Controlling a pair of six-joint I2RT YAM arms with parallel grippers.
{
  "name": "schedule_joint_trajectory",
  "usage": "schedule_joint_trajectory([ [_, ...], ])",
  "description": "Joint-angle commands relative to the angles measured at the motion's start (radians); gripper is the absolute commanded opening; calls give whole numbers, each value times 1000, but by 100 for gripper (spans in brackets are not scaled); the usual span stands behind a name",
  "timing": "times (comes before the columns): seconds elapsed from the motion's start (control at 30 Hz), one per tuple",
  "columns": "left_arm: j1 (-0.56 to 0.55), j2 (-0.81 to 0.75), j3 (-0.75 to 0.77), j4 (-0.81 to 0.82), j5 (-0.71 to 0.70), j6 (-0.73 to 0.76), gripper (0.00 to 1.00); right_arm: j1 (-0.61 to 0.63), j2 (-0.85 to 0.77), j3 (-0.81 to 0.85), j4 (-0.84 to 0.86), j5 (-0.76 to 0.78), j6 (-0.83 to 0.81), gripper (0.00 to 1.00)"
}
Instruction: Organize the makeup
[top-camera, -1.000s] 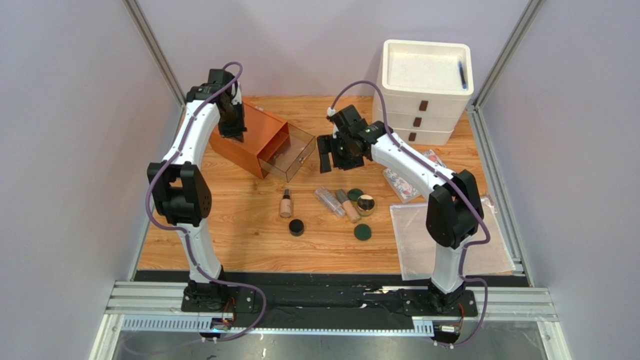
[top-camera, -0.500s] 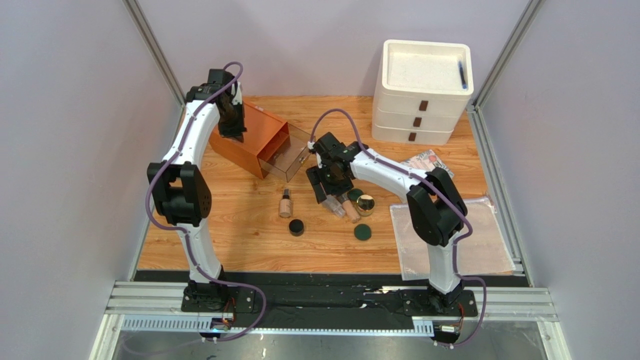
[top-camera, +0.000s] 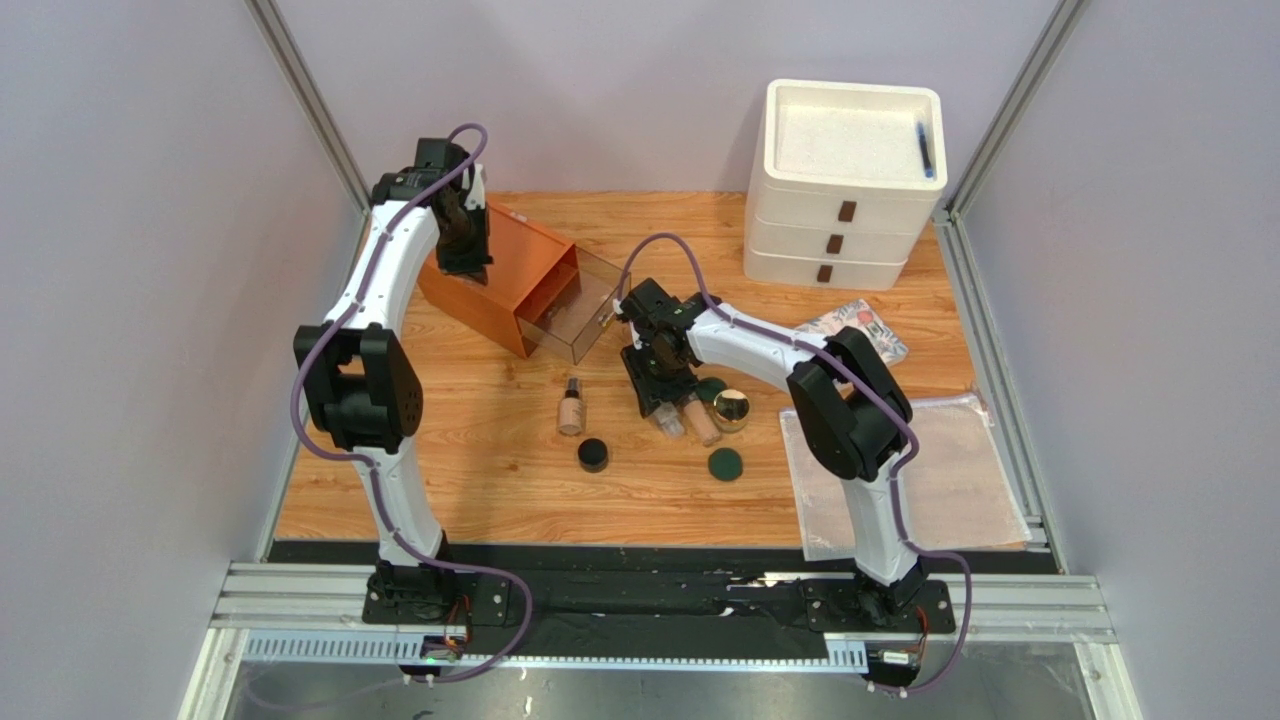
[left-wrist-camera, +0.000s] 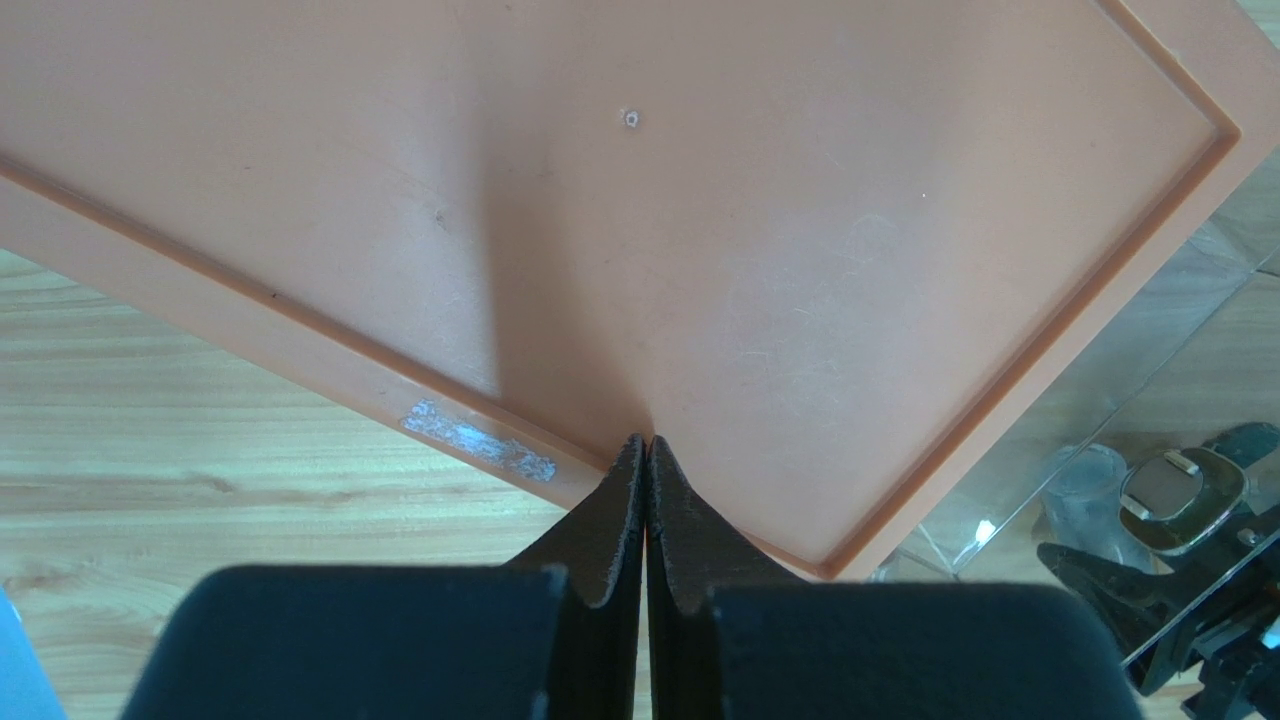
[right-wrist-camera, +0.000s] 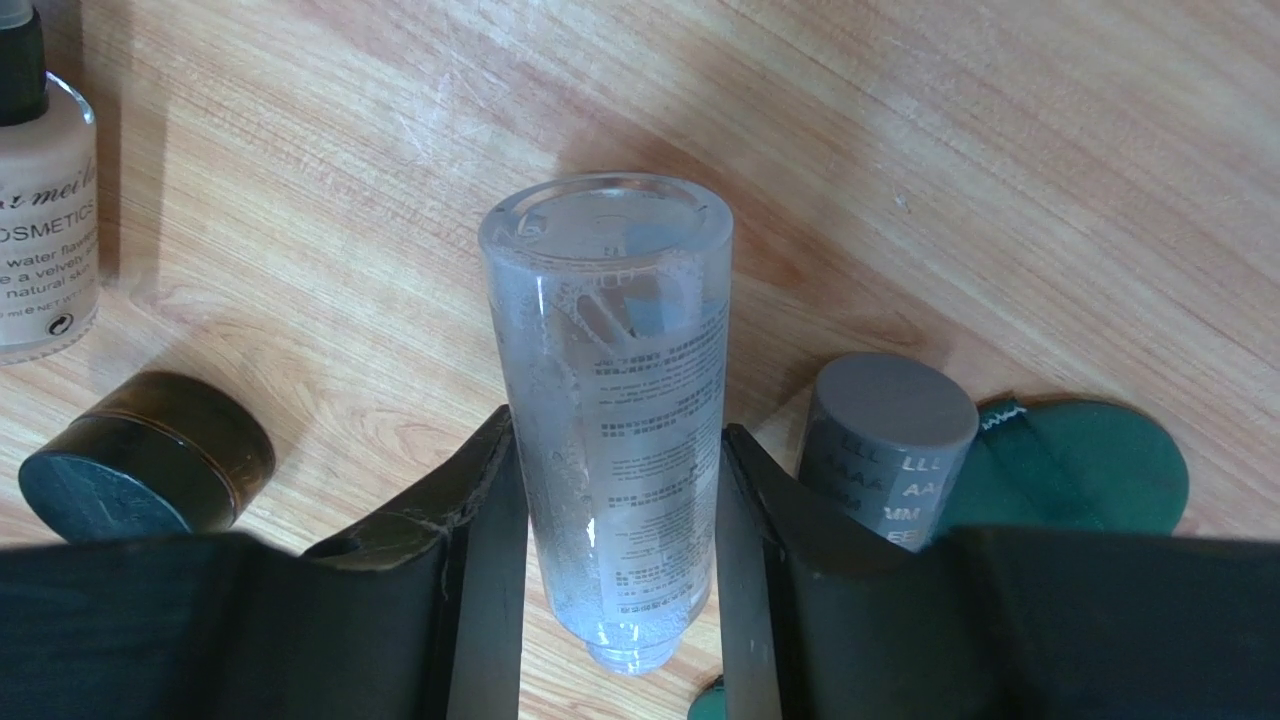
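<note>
Left gripper (left-wrist-camera: 646, 446): arm stretched forward, wrist pitched down, fingers pressed together, tips on orange box (left-wrist-camera: 676, 225). Right gripper (right-wrist-camera: 616, 465): arm reached forward-left, wrist down, fingers touching both sides of clear tube (right-wrist-camera: 619, 390), which lies on the table (right-wrist-camera: 977, 180). To its left: bottle (right-wrist-camera: 38, 225), label showing "OSMETICS". To its right: grey-capped tube (right-wrist-camera: 887, 450), then green disc (right-wrist-camera: 1074, 465). Near left: black pot (right-wrist-camera: 143, 458).

Seven cosmetics lie mid-frame: one foundation bottle (top-camera: 571, 408), one clear tube (right-wrist-camera: 616, 420), one beige tube (top-camera: 700, 425), one gold-rimmed jar (top-camera: 732, 405), one black pot (top-camera: 594, 453) and two dark green discs (top-camera: 726, 464) (right-wrist-camera: 1074, 465). There is also one orange box (top-camera: 504, 278), one white three-drawer unit (top-camera: 849, 180), one printed packet (top-camera: 860, 320) and one plastic bag (top-camera: 932, 480).
</note>
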Motion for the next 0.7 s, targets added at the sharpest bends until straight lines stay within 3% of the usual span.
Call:
schedule_joint_trajectory([
  [0.0, 5, 24, -36, -38, 6, 21, 0, 17, -100, -10, 24, 48, -37, 1],
  [0.37, 5, 18, -31, -51, 0, 28, 0, 14, -318, 116, 44, -11, -157, 0],
  [0.5, 5, 18, -31, -48, -6, 31, 0, 1, -287, 254, 98, -53, -96, 0],
  [0.67, 5, 20, -31, -48, 1, 31, 0, -12, -137, 466, 121, -141, 74, 0],
])
